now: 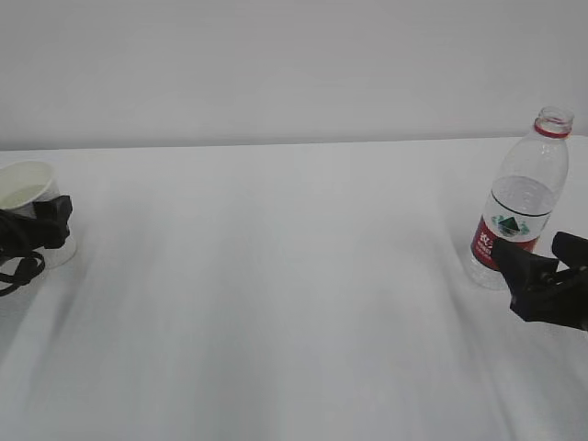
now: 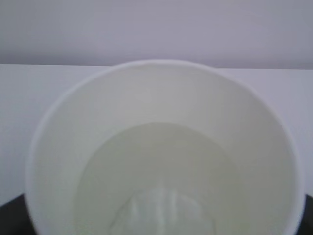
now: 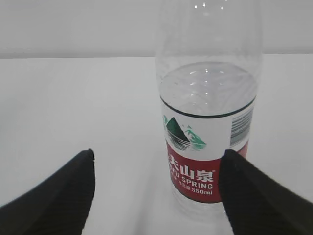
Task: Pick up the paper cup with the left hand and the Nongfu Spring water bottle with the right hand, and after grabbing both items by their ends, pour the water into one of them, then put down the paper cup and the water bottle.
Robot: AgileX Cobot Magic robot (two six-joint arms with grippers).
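Water pooled in the cup and both items standing suggest I'm at the put-down: my left hand [image 1: 37, 230] sits spread around the paper cup [image 1: 28, 188] at nine o'clock, whether gripping I cannot tell. My right hand [image 1: 551, 276] gapes empty, the Nongfu Spring water bottle [image 1: 519, 207] at three o'clock slightly off-centre between its fingers. One cup, one bottle; next, I'd back both hands away cleanly.

Left hand [image 1: 37, 230] low at the left edge, right hand [image 1: 551, 276] low at right, jaws spread wide
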